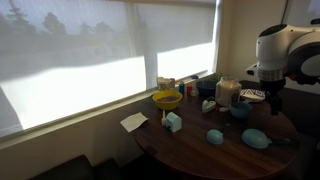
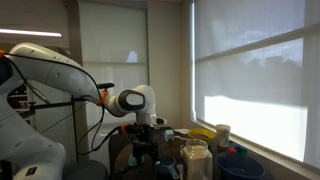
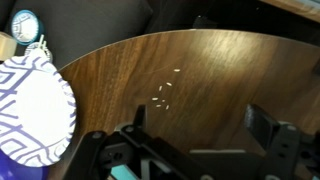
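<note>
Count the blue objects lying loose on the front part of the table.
2: a small blue object near the middle of the table, and a larger blue object beside it by the edge. Others may be hidden farther back.

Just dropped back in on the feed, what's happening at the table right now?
The arm's tool hangs over the round wooden table, jaws apart and holding nothing. Below it is bare wood with a few pale specks. A blue-patterned plate lies just beside it. In an exterior view, a yellow bowl and a teal object sit elsewhere on the table, away from the tool.
</note>
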You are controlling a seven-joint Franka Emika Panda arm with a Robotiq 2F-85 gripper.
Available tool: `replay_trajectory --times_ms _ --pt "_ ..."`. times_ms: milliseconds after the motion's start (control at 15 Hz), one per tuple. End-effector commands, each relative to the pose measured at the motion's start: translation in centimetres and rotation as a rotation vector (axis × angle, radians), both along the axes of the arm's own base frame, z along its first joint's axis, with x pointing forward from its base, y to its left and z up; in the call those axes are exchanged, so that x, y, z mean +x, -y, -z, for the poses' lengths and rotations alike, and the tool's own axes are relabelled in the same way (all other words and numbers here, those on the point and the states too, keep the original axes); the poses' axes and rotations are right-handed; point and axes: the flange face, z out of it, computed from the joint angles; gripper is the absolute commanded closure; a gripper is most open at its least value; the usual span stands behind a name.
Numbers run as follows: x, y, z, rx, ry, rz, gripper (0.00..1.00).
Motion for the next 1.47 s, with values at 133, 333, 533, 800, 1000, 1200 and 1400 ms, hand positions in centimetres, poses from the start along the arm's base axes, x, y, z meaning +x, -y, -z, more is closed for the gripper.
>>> replay_trajectory --times_ms 133,333,533,800,1000,1200,1400 --pt "-1.3 -1.3 0.9 0.215 -0.220 -0.029 0.00" --pt "-1.8 -2.4 2.1 0.320 -0.320 -0.039 0.00" --pt "-1.9 -3.4 3.7 0.373 -0.342 -0.047 0.00" --pt "-1.7 -4.8 5.1 0.441 -0.347 -0.074 0.00" --pt "-1.5 -5.4 5.6 0.497 -0.374 -0.083 0.00" --pt "-1.3 -5.4 6.1 0.529 -0.382 -0.077 0.19" --pt "-1.1 -5.2 6.2 0.550 -0.381 -0.073 0.47"
